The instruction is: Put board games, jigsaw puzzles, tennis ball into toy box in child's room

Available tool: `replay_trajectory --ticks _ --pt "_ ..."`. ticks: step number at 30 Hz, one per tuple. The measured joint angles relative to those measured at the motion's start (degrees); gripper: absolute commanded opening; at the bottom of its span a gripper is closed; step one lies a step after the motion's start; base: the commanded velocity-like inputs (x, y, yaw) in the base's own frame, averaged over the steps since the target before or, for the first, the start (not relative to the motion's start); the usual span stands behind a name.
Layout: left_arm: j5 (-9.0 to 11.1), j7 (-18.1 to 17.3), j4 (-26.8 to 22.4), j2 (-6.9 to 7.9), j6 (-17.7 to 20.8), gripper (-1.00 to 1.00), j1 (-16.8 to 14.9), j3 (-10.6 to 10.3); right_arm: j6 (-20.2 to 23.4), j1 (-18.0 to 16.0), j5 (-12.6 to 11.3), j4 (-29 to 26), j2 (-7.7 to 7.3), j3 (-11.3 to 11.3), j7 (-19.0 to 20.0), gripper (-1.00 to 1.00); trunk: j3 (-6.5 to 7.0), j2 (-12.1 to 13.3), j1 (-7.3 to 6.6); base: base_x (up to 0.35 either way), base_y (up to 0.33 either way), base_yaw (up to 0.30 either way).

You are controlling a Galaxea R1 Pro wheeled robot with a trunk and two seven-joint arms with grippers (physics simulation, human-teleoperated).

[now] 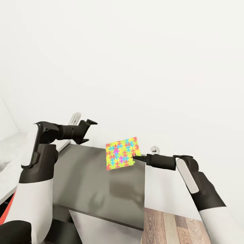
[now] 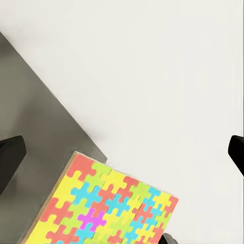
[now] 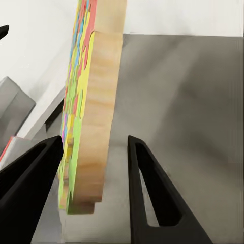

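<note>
Above the dark table [image 1: 88,183], right pincer [image 1: 135,157] clamps the jigsaw puzzle [image 1: 122,153] — left pincer [image 1: 88,131] spread, empty.

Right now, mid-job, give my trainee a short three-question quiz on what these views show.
1. True or false: the jigsaw puzzle lies flat on the dark grey table top.
2. Which gripper has the puzzle between its fingers? A) left gripper B) right gripper C) both
3. Fill in: in the right wrist view, the puzzle's backing looks like light ____.

Key
1. False: it is lifted above the top and tilted, and its shadow falls on the surface below.
2. B: the right fingers straddle its edge, though a gap shows beside one of them; the left gripper is open and apart from it.
3. wood
</note>
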Motion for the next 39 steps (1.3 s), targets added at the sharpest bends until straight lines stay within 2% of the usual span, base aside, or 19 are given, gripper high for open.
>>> replay_trajectory --ticks 1,3,6,8,11,12,15,16,20,26,33,39 --pt "0.14 0.01 0.00 0.05 -0.05 1.00 -0.26 0.01 1.45 0.32 -0.12 -1.90 -0.32 -0.06 -0.03 -1.00 0.18 0.40 -0.22 0.000 0.000 0.000" --pt "0.39 0.18 0.00 0.16 -0.10 1.00 -1.72 0.01 1.44 1.48 -0.15 -6.29 -0.94 -0.27 0.01 -1.00 0.54 1.20 -0.66 0.000 0.000 0.000" --pt "0.43 0.24 0.00 0.25 -0.10 1.00 -2.22 0.03 1.43 1.86 0.06 -7.25 -1.07 -0.32 0.00 -1.00 1.08 2.41 -1.32 0.000 0.000 0.016" --pt "0.44 0.32 -0.01 1.11 -0.08 1.00 -2.46 1.10 1.43 2.02 0.06 -8.27 -1.14 -0.37 0.01 -1.00 1.43 3.21 -1.76 0.000 0.000 0.130" --pt "1.16 0.37 -0.01 4.03 -0.03 1.00 -2.62 2.08 1.43 2.13 0.11 -9.00 -1.19 -0.41 0.01 -1.00 1.97 4.41 -2.42 0.000 0.000 0.237" --pt "2.71 0.37 -0.01 5.32 -0.04 1.00 -2.66 2.25 1.43 2.15 0.07 -9.13 -1.20 -0.44 0.01 -1.00 2.15 4.82 -2.64 0.000 0.000 0.263" --pt "5.53 0.34 -0.01 7.26 -0.10 1.00 -2.76 2.41 1.43 2.10 -0.10 -9.26 -1.26 -0.49 0.01 -1.00 2.69 6.02 -3.29 0.000 0.000 0.276" --pt "6.81 0.32 -0.01 8.33 -0.13 1.00 -2.85 2.46 1.43 2.00 -0.24 -9.32 -1.35 -0.54 0.04 -1.00 2.87 6.42 -3.52 0.000 0.000 0.286" --pt "8.53 0.32 -0.01 9.99 -0.17 1.00 -2.97 2.63 1.43 1.14 -0.42 -9.22 -1.73 -0.58 0.08 -1.00 3.59 8.02 -4.39 0.000 0.000 0.292" --pt "9.31 0.35 -0.01 11.12 -0.18 1.00 -2.99 3.19 1.43 -0.11 -0.54 -9.12 -2.06 -0.21 0.10 -1.00 4.67 10.43 -5.71 0.000 0.000 0.296" --pt "9.47 0.33 -0.01 11.42 -0.19 1.00 -3.40 3.34 1.43 -2.07 -0.55 -8.69 -2.09 0.21 0.10 -1.00 5.93 13.24 -7.25 0.000 0.000 0.298" --pt "9.77 0.36 0.03 12.73 -0.19 1.00 -4.09 3.45 1.38 -5.33 -0.36 -4.69 -1.77 0.27 0.10 -1.00 7.00 15.65 -8.57 0.000 0.000 0.299"
